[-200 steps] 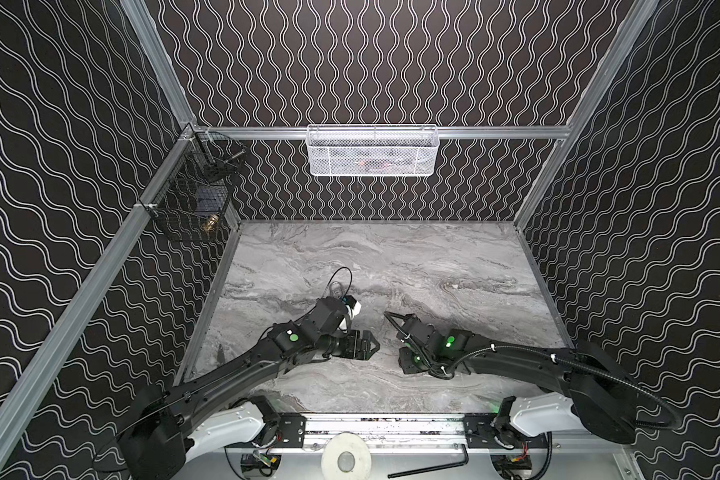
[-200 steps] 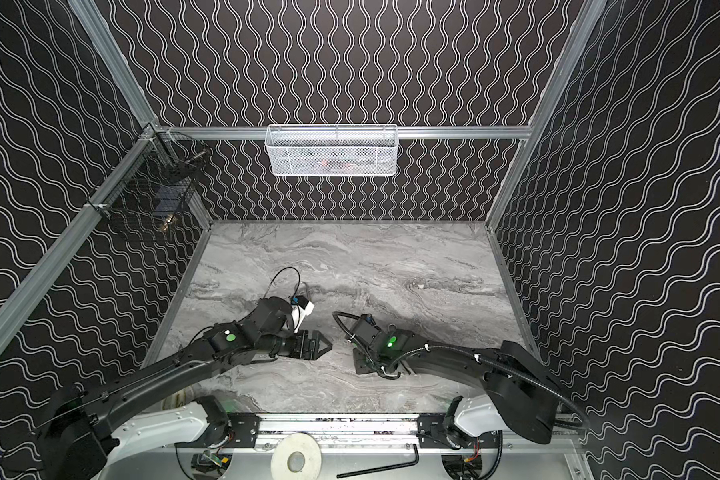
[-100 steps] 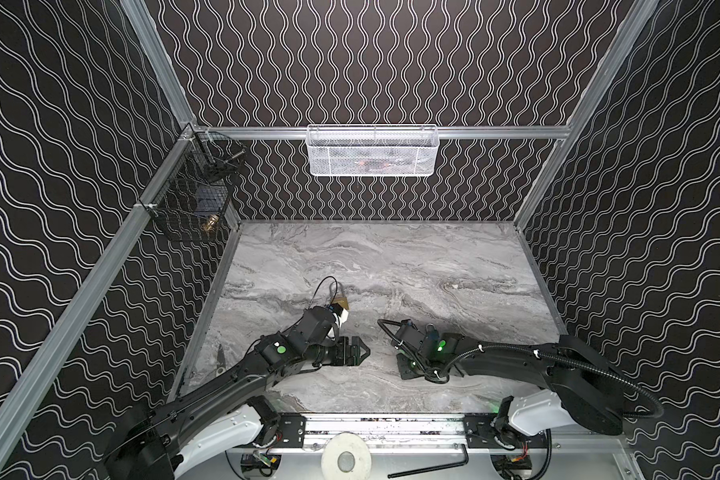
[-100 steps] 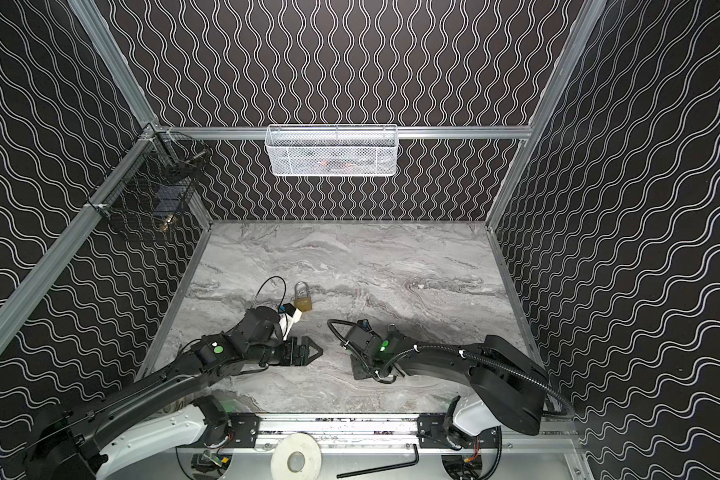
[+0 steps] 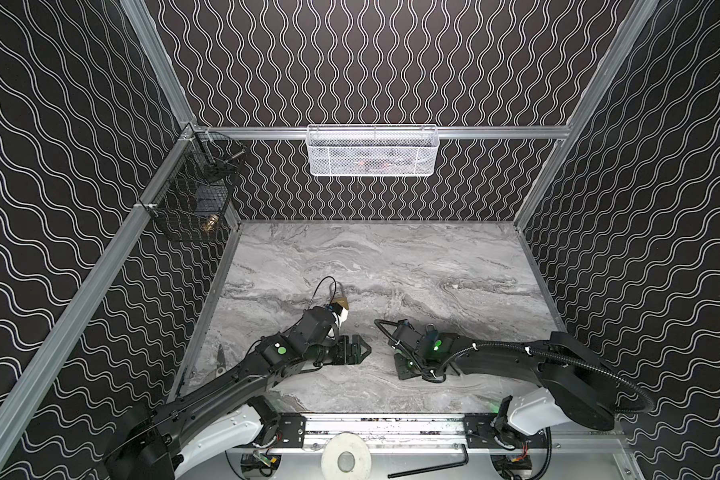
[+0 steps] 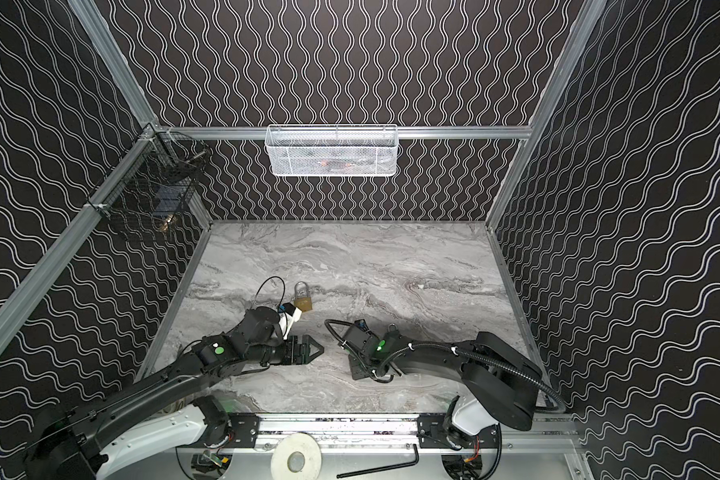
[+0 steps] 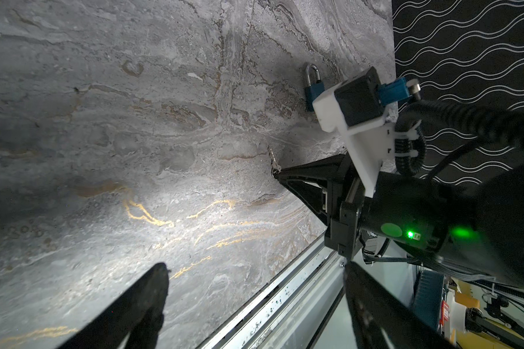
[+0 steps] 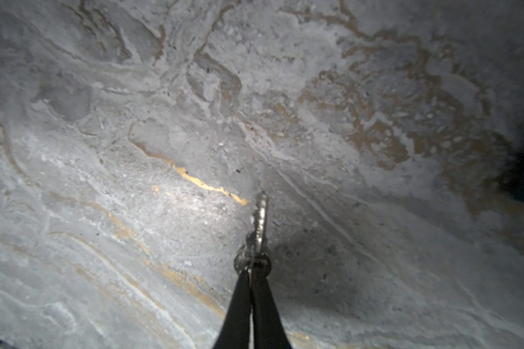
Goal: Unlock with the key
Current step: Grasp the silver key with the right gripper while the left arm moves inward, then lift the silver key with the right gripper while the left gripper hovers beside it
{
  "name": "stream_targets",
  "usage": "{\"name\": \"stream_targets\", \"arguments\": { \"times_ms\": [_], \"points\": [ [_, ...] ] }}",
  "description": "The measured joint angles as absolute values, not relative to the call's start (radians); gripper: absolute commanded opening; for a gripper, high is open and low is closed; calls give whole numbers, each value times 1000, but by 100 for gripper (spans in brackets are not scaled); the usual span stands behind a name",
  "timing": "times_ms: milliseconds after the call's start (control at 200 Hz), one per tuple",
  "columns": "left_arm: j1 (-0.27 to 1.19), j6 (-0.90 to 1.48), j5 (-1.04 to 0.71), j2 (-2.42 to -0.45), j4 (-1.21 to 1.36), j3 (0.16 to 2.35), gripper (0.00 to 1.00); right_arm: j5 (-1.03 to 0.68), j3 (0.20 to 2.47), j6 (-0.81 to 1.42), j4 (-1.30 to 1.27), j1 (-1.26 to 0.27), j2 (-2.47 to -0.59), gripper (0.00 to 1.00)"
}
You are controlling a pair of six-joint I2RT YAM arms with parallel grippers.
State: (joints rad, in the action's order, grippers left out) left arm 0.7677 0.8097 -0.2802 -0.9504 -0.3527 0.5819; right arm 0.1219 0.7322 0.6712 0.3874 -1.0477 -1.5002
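Note:
My right gripper (image 8: 251, 267) is shut on a small silver key (image 8: 260, 217), its blade sticking out past the tips just over the marble table (image 8: 103, 181). In the left wrist view the same key (image 7: 273, 158) shows at the right gripper's (image 7: 278, 176) tip. A blue padlock (image 7: 312, 90) lies on the table just behind that arm and shows in a top view as the blue padlock (image 6: 391, 330). A brass padlock (image 6: 303, 302) lies behind my left wrist. My left gripper (image 6: 314, 351) is open and empty, facing the right gripper (image 5: 403, 369) across a gap.
A white mesh basket (image 5: 373, 151) hangs on the back rail and a black wire basket (image 5: 196, 195) on the left wall. Small pliers (image 5: 221, 359) lie at the table's left edge. A metal rail (image 5: 385, 426) runs along the front edge.
My right gripper has closed its jaws on the key. The left arm has drawn back slightly toward the front, uncovering the brass padlock.

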Motion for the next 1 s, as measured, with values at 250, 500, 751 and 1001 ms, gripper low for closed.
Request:
{"name": "stream_targets", "arguments": {
  "times_ms": [250, 500, 751, 1001],
  "points": [
    [753, 839, -265, -975, -338, 580, 92, 125, 731, 648, 379, -1048, -1476, 0],
    [750, 1021, -239, -971, -166, 471, 93, 179, 750, 608, 405, -1043, -1414, 0],
    [774, 1264, -193, -1000, 76, 456, 91, 213, 834, 531, 461, -1024, -1400, 0],
    [786, 1547, -173, -1148, 451, 366, 87, 241, 922, 485, 496, -1004, -1397, 0]
  ]
}}
